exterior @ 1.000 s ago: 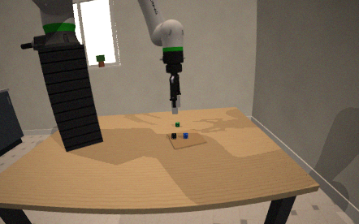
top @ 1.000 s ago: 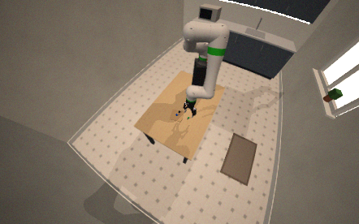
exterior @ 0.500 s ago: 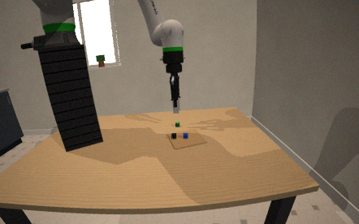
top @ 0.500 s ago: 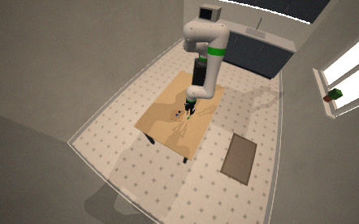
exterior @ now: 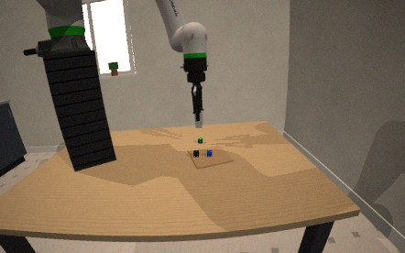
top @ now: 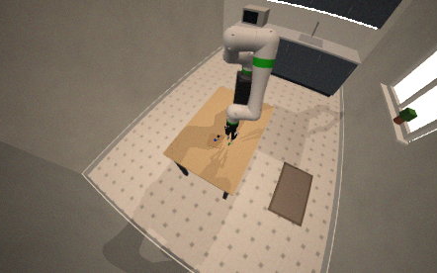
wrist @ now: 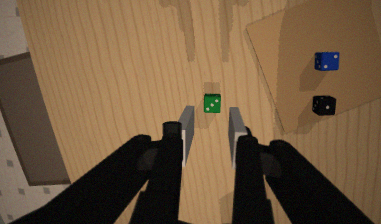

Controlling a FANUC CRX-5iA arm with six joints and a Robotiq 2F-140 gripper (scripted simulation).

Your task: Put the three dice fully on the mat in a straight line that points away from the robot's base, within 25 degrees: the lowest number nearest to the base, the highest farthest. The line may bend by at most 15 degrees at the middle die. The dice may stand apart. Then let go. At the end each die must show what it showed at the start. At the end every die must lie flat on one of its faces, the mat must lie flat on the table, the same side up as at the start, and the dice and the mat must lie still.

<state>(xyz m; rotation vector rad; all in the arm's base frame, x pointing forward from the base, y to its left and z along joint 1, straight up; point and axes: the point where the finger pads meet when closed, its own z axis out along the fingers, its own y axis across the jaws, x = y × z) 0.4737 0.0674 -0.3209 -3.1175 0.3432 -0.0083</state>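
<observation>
Green cubic die [top: 229, 143] [exterior: 200, 140] [wrist: 212, 103] with white pips, three uppermost, sits off the thin brown square mat [top: 212, 144] [exterior: 213, 161] [wrist: 358, 77] on the pale wooden tabletop [top: 194, 143] [exterior: 115, 202] [wrist: 116, 100]. My jaws stand part-way apart above it, grasping nothing. On the mat are the black cubic die [top: 218, 136] [exterior: 196, 153] [wrist: 324, 105], one uppermost, and the blue cubic die [top: 216, 139] [exterior: 209, 153] [wrist: 327, 61], two uppermost, black nearer the base.

I expect the green die to be light, stiff and perhaps slick; I'd pinch two opposite side faces low and squarely, so it doesn't tip or twist. Its sides look nearly parallel to the pads, but the narrowed gap leaves modest clearance, so I'd centre carefully before lowering.

Around the green die there's generous room. On the mat, the stretch beyond blue looks sufficient; I'd keep the fingers off blue and the three well inside the edge.
</observation>
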